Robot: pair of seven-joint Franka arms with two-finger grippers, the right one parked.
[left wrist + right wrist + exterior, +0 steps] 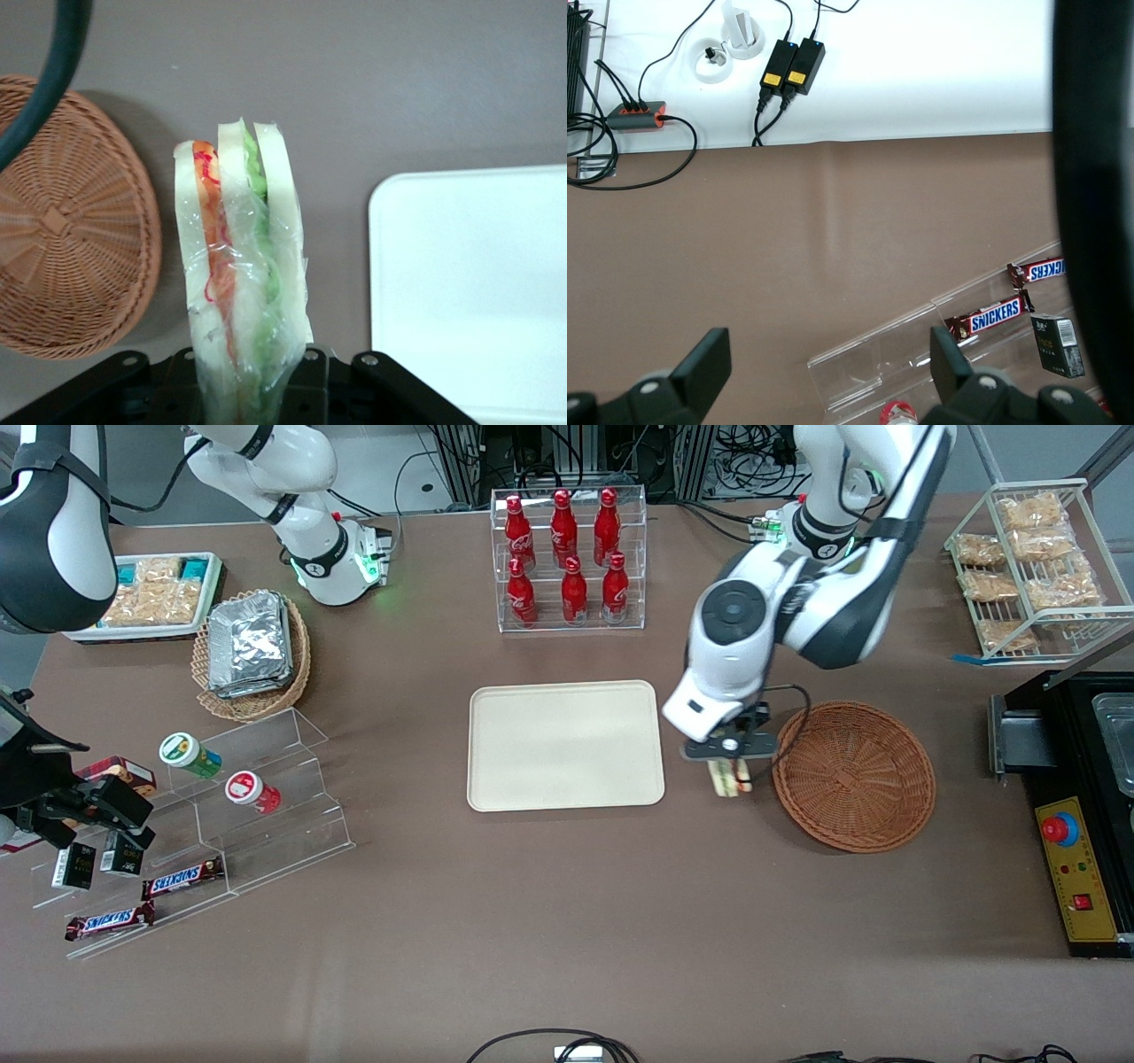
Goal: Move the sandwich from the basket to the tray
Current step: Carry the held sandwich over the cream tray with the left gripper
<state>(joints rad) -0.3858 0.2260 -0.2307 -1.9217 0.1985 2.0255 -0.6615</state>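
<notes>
Sandwich (pixel 730 778) hangs pinched in the gripper (pixel 728 765), held above the brown table (pixel 567 921) in the gap between the basket (pixel 854 775) and the tray (pixel 565 745), touching neither. From the wrist camera, its white bread slices with orange and green filling (pixel 239 266) stick out of the clamped black fingers (pixel 306 376). Red bottles (pixel 567 553) stand in a clear rack farther from the front camera than the tray.

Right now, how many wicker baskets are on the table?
2. The reddish-brown basket lies empty beside the claw holding the sandwich; the tan basket with foil packets lies toward the parked arm's end.
</notes>
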